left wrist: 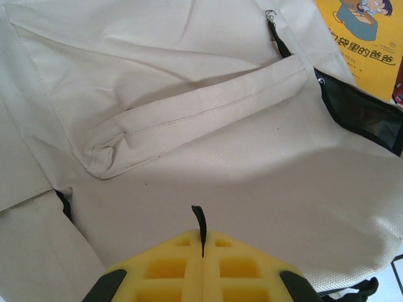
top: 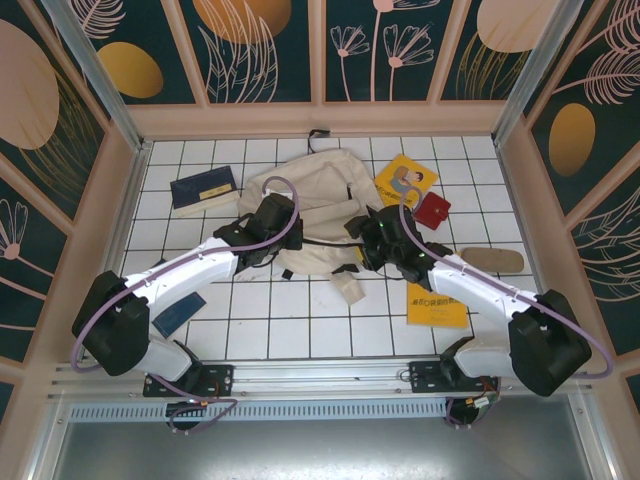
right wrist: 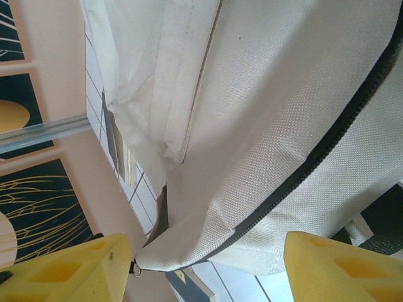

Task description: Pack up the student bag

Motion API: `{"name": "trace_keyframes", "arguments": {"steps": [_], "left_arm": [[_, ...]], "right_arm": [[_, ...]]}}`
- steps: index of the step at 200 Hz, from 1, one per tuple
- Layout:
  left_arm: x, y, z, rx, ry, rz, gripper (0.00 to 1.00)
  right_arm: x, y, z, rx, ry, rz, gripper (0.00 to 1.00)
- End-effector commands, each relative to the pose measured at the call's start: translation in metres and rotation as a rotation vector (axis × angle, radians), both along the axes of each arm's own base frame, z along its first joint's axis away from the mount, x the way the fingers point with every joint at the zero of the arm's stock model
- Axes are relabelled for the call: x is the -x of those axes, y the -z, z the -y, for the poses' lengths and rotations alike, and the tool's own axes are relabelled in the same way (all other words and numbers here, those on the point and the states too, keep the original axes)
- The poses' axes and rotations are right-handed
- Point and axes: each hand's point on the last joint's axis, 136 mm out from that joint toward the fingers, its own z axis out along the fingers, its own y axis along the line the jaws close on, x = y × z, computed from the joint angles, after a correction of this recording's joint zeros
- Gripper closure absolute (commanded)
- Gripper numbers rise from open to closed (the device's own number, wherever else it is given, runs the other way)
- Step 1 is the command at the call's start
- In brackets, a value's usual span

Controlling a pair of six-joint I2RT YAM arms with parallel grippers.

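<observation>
The student bag (top: 310, 210), a large beige fabric backpack, lies crumpled in the middle of the tiled table. My left gripper (top: 268, 228) rests on its left part. In the left wrist view the yellow fingers (left wrist: 170, 267) are pressed together, shut on a thin black pull tab (left wrist: 199, 220) that sticks up over the bag's cloth (left wrist: 208, 163). My right gripper (top: 374, 240) is at the bag's right edge. It stands open (right wrist: 204, 267), and a lifted fold of the bag with its dark zipper line (right wrist: 302, 170) hangs between the wide-apart yellow fingers (right wrist: 69, 267).
A dark blue book (top: 203, 190) lies to the bag's left. A yellow book (top: 405, 180) and a red wallet (top: 432, 210) lie to its right. A beige case (top: 492, 260), another yellow book (top: 437, 305) and a blue item (top: 178, 313) lie nearer the front. Wooden walls enclose the table.
</observation>
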Motion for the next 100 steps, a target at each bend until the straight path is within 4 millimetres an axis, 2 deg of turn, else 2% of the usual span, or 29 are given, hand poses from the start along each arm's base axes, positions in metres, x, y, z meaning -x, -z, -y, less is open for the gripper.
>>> {"name": "trace_keyframes", "arguments": {"steps": [1,39,70,100], "left_arm": [[-0.005,-0.010,0.006,0.027,0.014,0.025,1.00],[-0.004,-0.012,0.007,0.037,0.019,0.026,1.00],[-0.003,-0.012,0.006,0.035,0.018,0.025,1.00],[-0.002,-0.012,0.003,0.029,0.011,0.026,1.00]], "right_arm": [[-0.003,0.007,0.001,0.000,0.016,-0.026,0.32],[-0.016,0.006,-0.015,-0.029,-0.021,-0.020,0.33],[-0.031,-0.004,-0.022,-0.035,-0.036,0.030,0.47],[-0.035,-0.010,-0.024,-0.035,-0.043,0.059,0.56]]}}
